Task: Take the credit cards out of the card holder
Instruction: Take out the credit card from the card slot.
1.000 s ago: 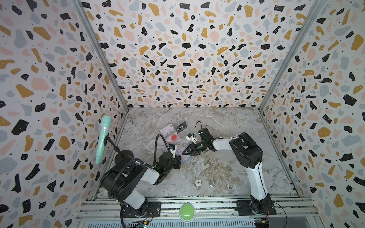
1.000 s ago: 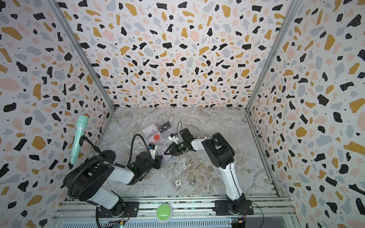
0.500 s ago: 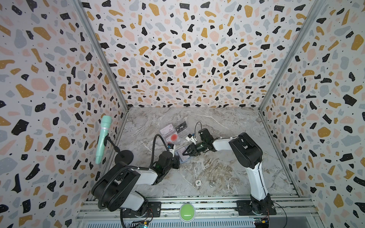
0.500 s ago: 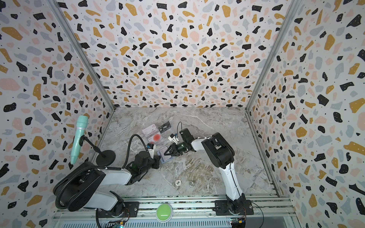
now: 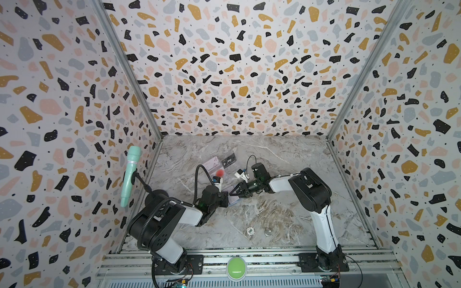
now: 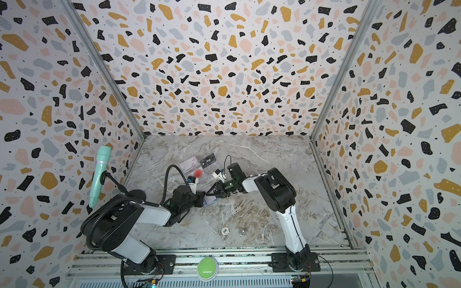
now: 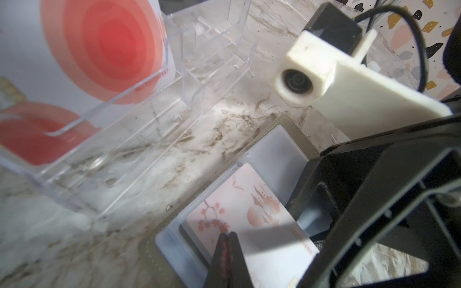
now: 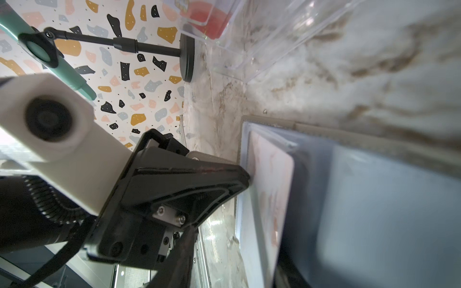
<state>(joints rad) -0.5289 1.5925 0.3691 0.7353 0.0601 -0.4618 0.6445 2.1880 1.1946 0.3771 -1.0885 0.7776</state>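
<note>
The card holder point(image 5: 233, 201) point(image 6: 210, 201) lies open on the marble, taupe rim point(image 7: 291, 124) and pale blue inside point(image 8: 386, 199). A white-pinkish credit card point(image 7: 249, 217) point(image 8: 272, 189) with blossoms sticks partly out of its pocket. My left gripper point(image 7: 227, 236) point(image 5: 225, 199) is shut, its tips pressing on that card. My right gripper point(image 5: 232, 194) point(image 8: 232, 269) comes from the opposite side, open, its jaws on either side of the card's edge. A red-circle card point(image 7: 99, 49) point(image 5: 219, 172), a black VIP card point(image 5: 229, 159) and a pinkish card point(image 5: 212, 163) rest at the clear tray.
The clear plastic tray point(image 7: 212, 49) stands just behind the holder. A mint microphone point(image 5: 129, 172) on a black stand sits by the left wall. A poker chip point(image 5: 250, 231) and a coin point(image 5: 267, 233) lie near the front rail, by a green button point(image 5: 236, 265).
The right gripper's jaws have spread wider at the card. The left arm's elbow has shifted while its shut tips stay on the card holder.
</note>
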